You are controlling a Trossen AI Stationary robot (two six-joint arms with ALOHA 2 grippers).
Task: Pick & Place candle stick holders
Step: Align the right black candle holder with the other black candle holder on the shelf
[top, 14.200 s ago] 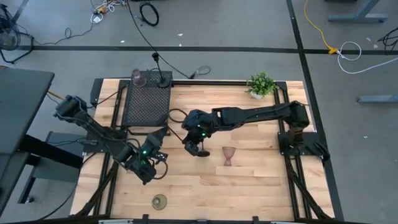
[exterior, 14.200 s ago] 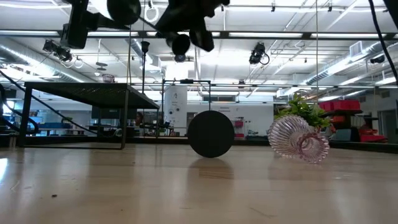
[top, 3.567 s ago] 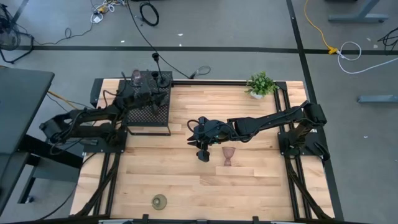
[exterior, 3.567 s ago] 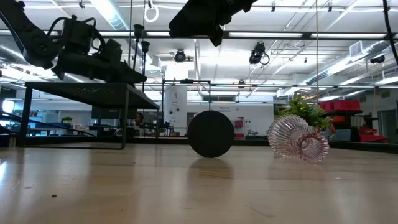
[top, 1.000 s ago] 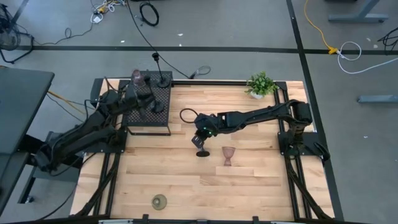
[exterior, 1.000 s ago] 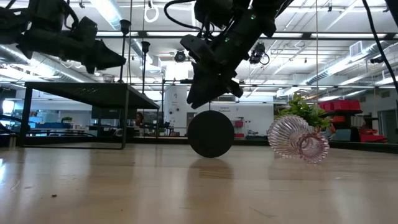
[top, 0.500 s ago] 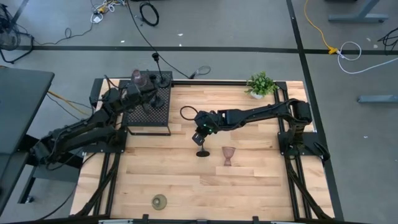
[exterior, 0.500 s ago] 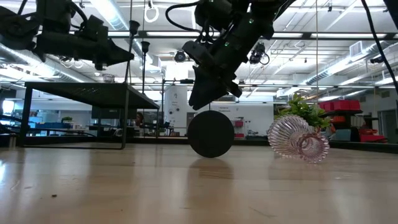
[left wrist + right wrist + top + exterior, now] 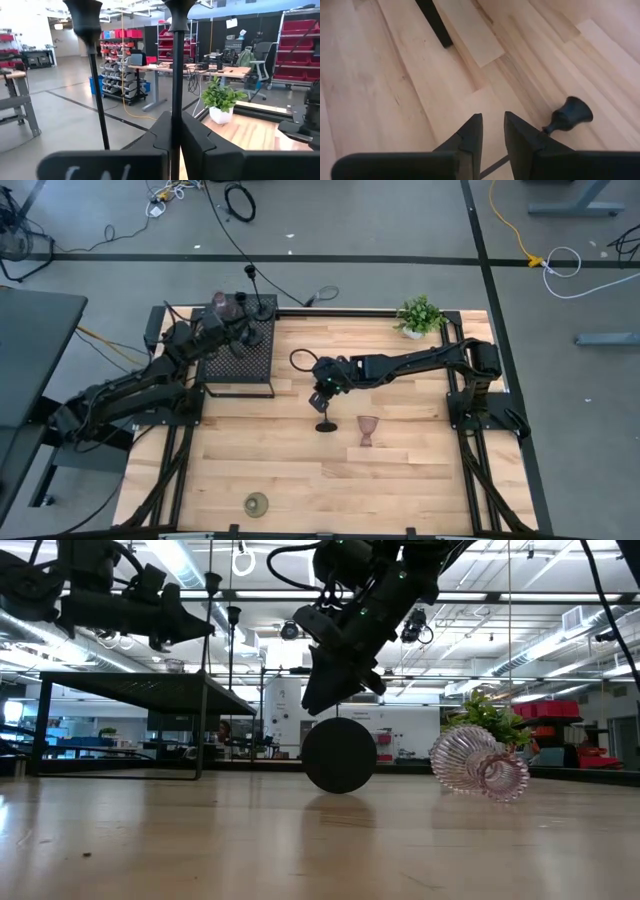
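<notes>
Black stems: three [image 9: 324, 420]; pink goblets: two [image 9: 368, 430].

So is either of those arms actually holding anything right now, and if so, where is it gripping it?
Yes. The left gripper is shut on a thin black candle stick holder, pinching its stem, above the mesh box. The right gripper holds nothing; its fingers are open.

Workshop: red parts bins [image 9: 300, 25], workbenches [image 9: 210, 67]
</notes>
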